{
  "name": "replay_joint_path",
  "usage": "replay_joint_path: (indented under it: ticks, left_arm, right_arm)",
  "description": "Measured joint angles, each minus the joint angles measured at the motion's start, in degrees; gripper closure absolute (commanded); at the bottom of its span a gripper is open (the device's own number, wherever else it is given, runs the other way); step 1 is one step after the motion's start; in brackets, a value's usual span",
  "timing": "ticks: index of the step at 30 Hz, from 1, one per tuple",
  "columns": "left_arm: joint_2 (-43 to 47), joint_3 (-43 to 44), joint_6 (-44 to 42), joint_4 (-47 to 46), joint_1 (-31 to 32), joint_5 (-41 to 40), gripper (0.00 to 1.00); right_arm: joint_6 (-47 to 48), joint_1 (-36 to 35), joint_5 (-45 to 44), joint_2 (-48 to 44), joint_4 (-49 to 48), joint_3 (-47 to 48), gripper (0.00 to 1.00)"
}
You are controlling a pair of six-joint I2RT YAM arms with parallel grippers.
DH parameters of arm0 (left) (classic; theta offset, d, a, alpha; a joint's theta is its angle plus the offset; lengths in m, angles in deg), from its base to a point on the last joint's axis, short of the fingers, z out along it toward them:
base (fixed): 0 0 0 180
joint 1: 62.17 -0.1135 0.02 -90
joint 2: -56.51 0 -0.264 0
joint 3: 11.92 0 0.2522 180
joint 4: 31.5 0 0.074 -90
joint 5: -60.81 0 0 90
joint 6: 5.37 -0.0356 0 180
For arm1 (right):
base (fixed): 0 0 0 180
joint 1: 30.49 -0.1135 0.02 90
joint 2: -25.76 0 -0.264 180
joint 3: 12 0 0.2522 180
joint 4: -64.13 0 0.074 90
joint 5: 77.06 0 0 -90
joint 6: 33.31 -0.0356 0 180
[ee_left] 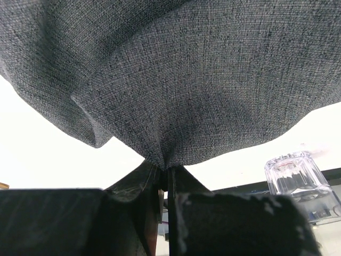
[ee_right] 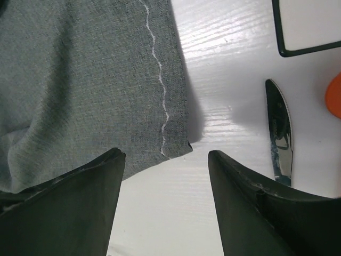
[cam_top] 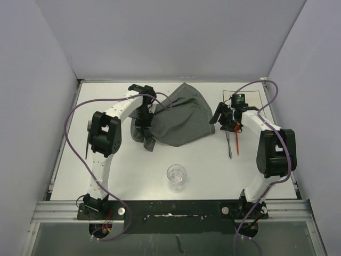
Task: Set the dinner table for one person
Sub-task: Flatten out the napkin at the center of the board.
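Grey stitched cloth placemat [cam_top: 184, 114] bunched mid-far on the white flat dinner table [cam_top: 133, 178], near-left edge pinched tight in the left gripper [ee_left: 164, 178], likely for pulling flat. Right gripper [ee_right: 165, 160] wide, empty, poised at the mat's right corner.

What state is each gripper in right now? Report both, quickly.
Left gripper: shut on the grey placemat, cloth pinched between the jaws.
Right gripper: open, holding nothing, jaws apart by the placemat's stitched corner.
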Motion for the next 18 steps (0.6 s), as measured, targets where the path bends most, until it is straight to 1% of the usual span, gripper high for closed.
replay_joint_path:
  ticks: [5, 12, 14, 16, 18]
  left_arm:
    - [0.0, 0.0, -0.1, 0.0, 0.0, 0.0, 0.96]
    - [0.0, -0.7, -0.1, -0.1, 0.0, 0.0, 0.96]
    - [0.0, -1.0, -0.1, -0.1, -0.1, 0.0, 0.96]
    - [0.0, -1.2, -0.1, -0.2, -0.1, 0.0, 0.95]
    - [0.0, -1.3, -0.1, -0.2, -0.1, 0.0, 0.96]
  right_arm:
    - [-0.3, 0.0, 1.6, 0.6, -2.0, 0.0, 0.37]
    - [-0.6, -0.6, 1.7, 6.7, -1.6, 0.3, 0.39]
    - [-0.5, -0.7, 1.0, 6.7, -1.5, 1.0, 0.42]
    - [-0.5, -1.2, 0.8, 7.0, -1.0, 1.1, 0.49]
    - [-0.4, -2.1, 0.6, 7.3, -0.6, 1.3, 0.63]
